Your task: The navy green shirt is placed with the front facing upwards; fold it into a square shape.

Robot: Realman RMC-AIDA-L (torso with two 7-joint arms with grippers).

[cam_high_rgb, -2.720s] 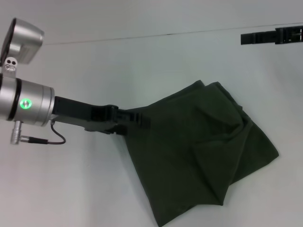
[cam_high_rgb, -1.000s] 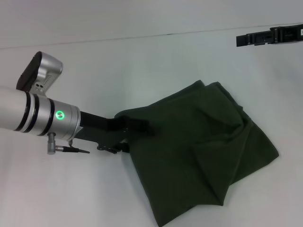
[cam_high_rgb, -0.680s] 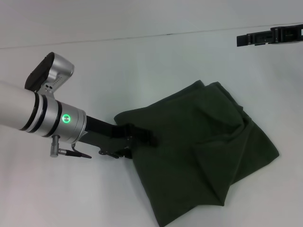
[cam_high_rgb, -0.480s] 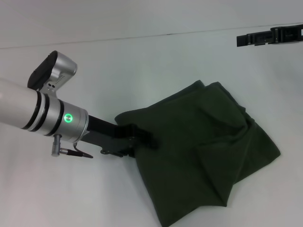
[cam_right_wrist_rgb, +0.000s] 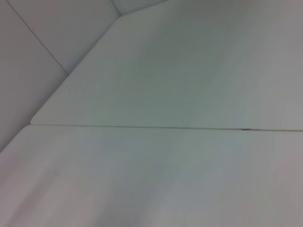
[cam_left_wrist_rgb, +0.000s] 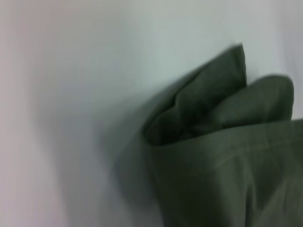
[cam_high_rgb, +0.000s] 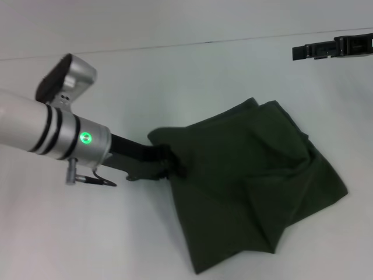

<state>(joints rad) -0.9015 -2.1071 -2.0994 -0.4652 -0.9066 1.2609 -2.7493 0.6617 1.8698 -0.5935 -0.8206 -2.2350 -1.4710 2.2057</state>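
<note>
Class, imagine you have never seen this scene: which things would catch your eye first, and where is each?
The dark green shirt, crumpled and partly folded on the white table, dominates centre-right. The silver left arm with its green light reaches in from the left, its hand at the shirt's left edge. The right hand hangs far back right.

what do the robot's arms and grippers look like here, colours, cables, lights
The left arm is a brushed-silver cylinder with three black rings, a glowing green round light and a dark-capped silver housing. A thin black cable loops under its wrist. The left gripper is matte black. Of the right gripper only a flat black, segmented bar shows.
</note>
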